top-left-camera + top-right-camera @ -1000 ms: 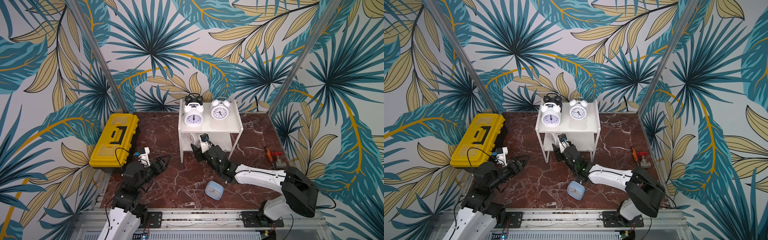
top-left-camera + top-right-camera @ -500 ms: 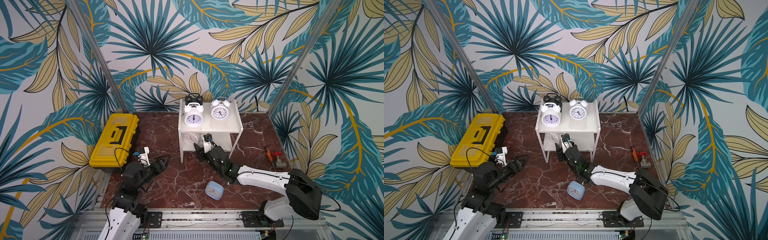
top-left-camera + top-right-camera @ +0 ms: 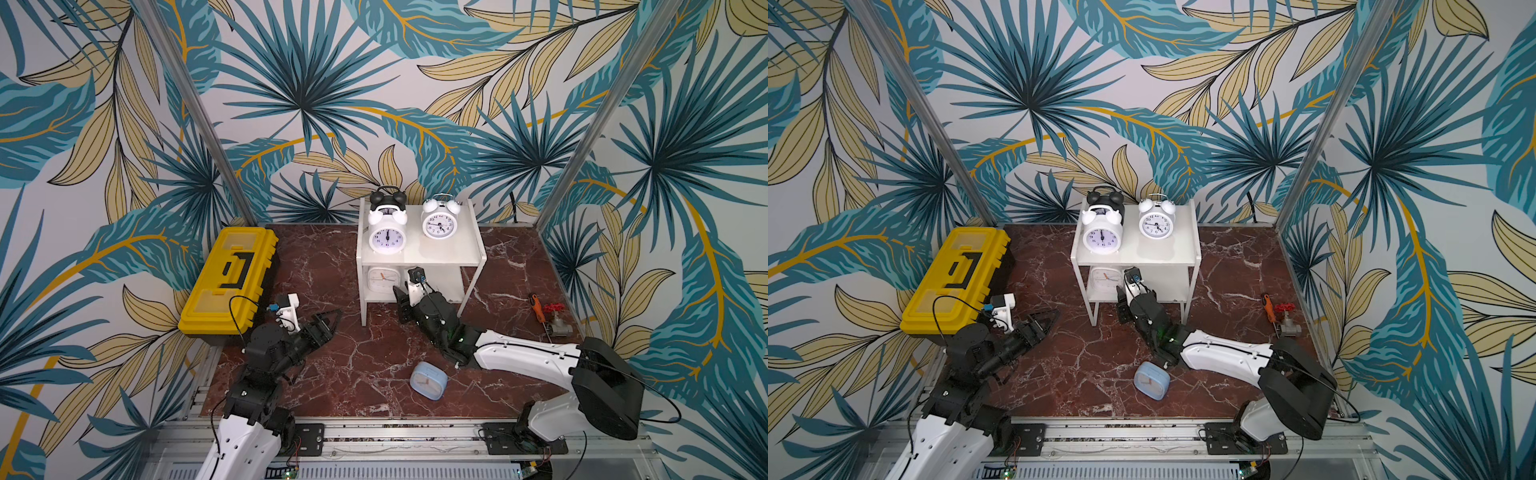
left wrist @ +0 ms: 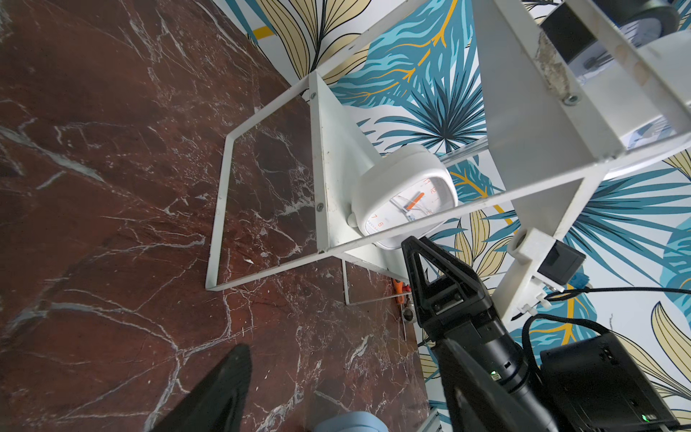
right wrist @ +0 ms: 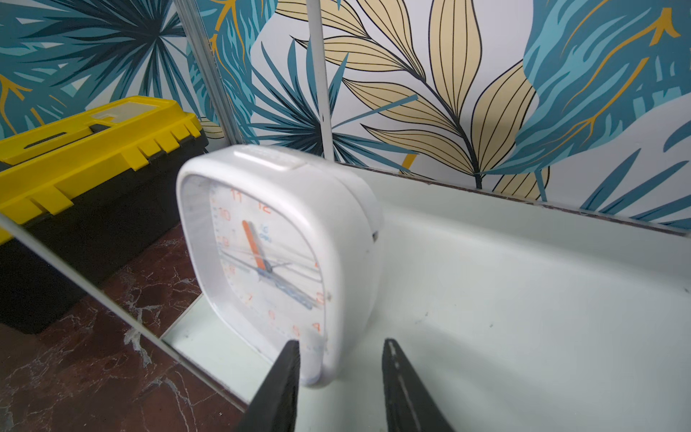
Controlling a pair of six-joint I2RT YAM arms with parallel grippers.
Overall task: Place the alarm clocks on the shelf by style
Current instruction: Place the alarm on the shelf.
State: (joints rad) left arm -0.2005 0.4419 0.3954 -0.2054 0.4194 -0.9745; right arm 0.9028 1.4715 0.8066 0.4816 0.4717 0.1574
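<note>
Both parted and empty, left tool, right tool near white clock, shelf edge.

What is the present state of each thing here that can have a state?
White square clock: upright on the shelf's lower board, not gripped.
Light blue clock: upright on the table, not shelved.
White twin-bell clocks: upright on the top board.
Black twin-bell clock: upright at the top board's back.
Yellow toolbox: closed.
Left gripper: open, empty.
Right gripper: open, empty.
</note>
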